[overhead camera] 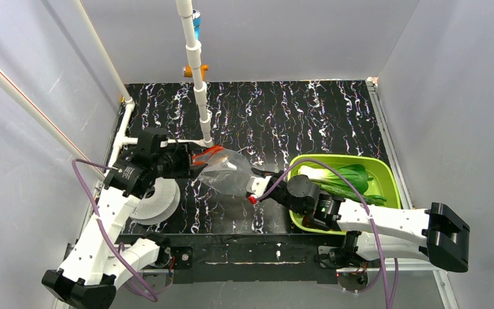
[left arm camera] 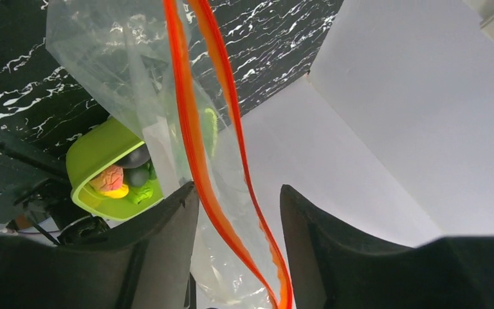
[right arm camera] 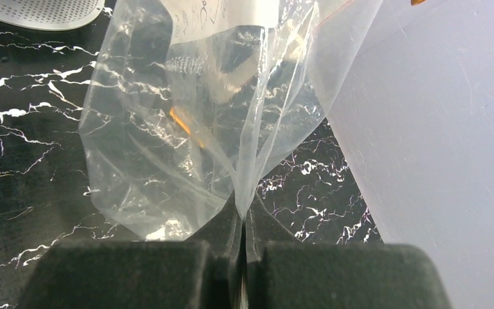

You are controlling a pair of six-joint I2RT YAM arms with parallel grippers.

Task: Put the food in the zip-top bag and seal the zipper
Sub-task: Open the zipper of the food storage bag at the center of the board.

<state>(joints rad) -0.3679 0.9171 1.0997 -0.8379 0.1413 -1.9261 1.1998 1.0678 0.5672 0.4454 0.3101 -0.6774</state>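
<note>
Top external: finds the zip-top bag [overhead camera: 226,172] lifted over the middle of the table [overhead camera: 283,116], with the left claw [overhead camera: 196,162] at its 9 o'clock and the right claw [overhead camera: 252,191] at its 4 o'clock.

Right wrist: confirms the right claw pressed together on a fold of the clear film.

Left wrist: shows the left claw spread, with the zipper [left arm camera: 188,129] running between the fingers [left arm camera: 167,238], close to one pad but not pinched.

Looks empty inside. Leaves the food, bok choy [overhead camera: 344,175] and peach [left arm camera: 107,179] among it, in the green bin [overhead camera: 360,158] at the bag's 3 o'clock.

Reads as the mouth-opening step, ahead of any loading. Next calls for closing the left claw on one lip only of the zipper, then drawing away from the right claw so the mouth gapes.
</note>
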